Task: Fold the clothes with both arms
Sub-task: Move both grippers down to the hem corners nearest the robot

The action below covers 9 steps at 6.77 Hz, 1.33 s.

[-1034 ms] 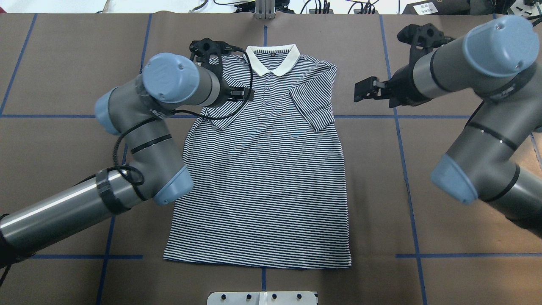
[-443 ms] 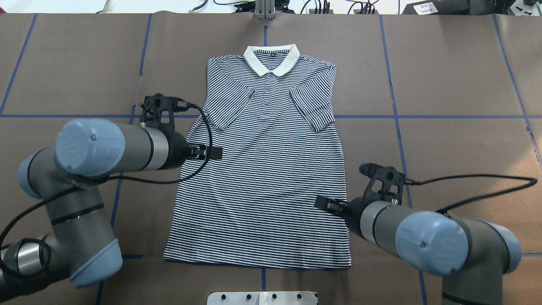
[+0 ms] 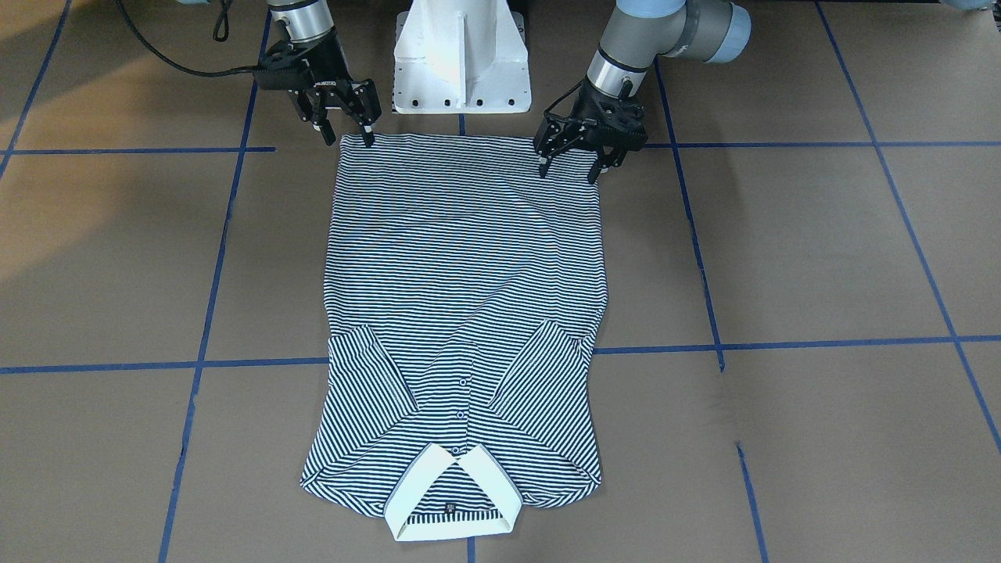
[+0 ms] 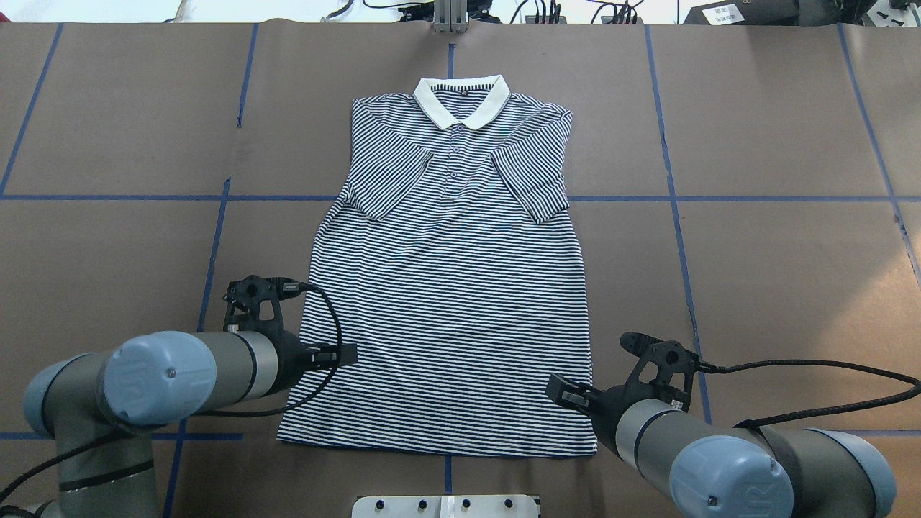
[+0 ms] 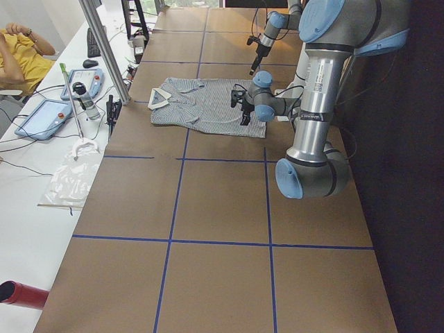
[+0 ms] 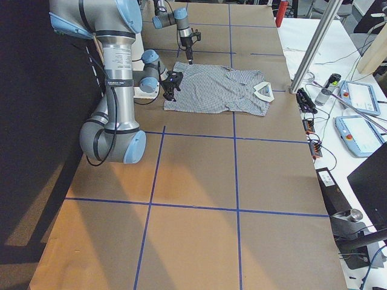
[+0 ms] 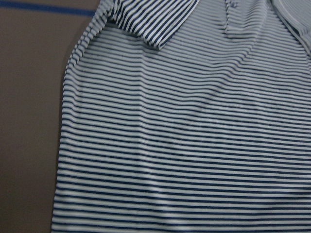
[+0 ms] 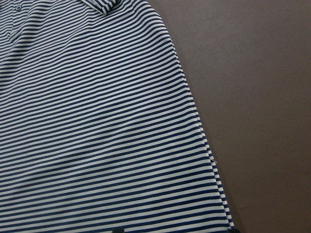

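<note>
Striped shirt [image 3: 461,258] hem beneath left pincer [image 3: 568,170], right pincer [image 3: 348,141].

Table [image 4: 755,288] covered in brown paper, blue tape lines [image 4: 719,198] gridding it. Striped polo shirt [image 4: 446,302] flat at frame centre (sleeves folded inward, collar toward top). White base plate [image 4: 446,506] at bottom edge.
</note>
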Each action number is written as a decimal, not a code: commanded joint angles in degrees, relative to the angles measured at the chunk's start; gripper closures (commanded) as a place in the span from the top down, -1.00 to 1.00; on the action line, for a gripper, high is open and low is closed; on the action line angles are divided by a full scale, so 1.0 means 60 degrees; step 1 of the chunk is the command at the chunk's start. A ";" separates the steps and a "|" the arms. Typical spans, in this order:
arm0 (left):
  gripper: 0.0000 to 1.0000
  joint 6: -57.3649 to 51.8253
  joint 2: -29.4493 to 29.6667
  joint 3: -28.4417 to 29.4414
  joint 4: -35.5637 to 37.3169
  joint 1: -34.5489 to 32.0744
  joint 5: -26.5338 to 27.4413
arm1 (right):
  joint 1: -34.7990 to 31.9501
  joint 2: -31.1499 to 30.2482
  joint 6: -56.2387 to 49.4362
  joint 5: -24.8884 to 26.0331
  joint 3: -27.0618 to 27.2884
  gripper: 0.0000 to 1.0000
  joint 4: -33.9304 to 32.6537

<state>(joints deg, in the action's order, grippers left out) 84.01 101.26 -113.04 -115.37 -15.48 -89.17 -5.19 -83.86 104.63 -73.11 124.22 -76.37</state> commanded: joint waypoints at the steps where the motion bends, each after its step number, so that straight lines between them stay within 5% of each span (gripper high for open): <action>1: 0.28 0.0618 -0.0731 -0.0026 0.0025 0.0675 0.0447 | 0.0030 0.0003 0.0067 0.0071 0.0010 0.57 -0.0105; 9: 0.27 0.0633 -0.1276 -0.0554 0.0127 0.1306 0.0403 | 0.0074 -0.0027 0.0096 0.0218 -0.0151 0.59 -0.0104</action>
<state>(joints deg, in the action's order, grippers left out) 87.80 93.63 -116.36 -114.61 -8.17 -86.75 -4.75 -84.00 105.20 -71.82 123.48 -77.00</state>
